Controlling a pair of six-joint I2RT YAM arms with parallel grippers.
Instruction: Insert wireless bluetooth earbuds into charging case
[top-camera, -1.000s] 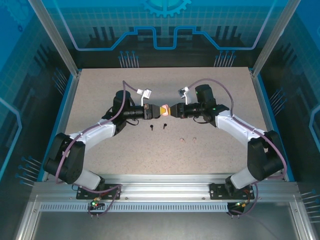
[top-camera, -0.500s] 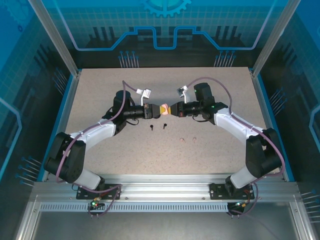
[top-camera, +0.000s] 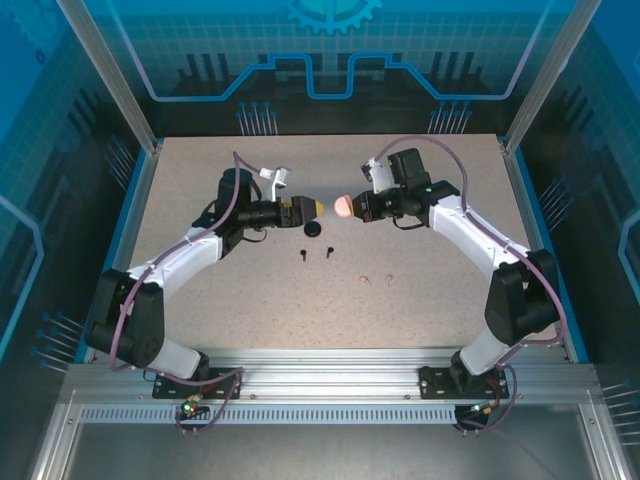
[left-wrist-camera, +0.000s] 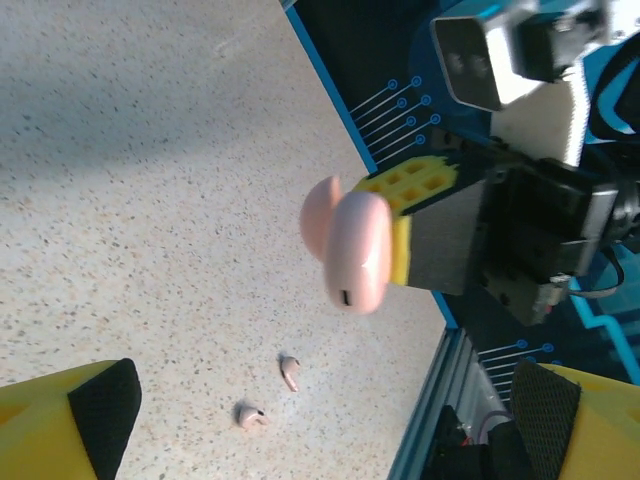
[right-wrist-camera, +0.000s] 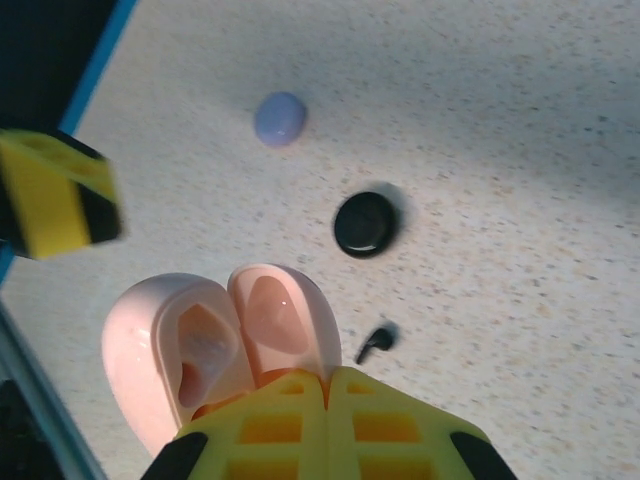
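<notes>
Above mid-table, right gripper (top-camera: 350, 207) pinches the open pink case (left-wrist-camera: 350, 250), lid halves splayed; looks like it grips the hinge end, hard to tell. Left gripper (top-camera: 307, 207) is spread wide, facing the case, not touching it. Pink earbuds (left-wrist-camera: 290, 372) lie loose on the table (top-camera: 200, 190), close together. Black earbuds (top-camera: 303, 253) sit near the closed black case (top-camera: 313, 228). Lilac case (right-wrist-camera: 280, 118) lies beyond it.

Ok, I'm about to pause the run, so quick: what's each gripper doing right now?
Left gripper: open, holding nothing.
Right gripper: closed on the open pink case.
</notes>
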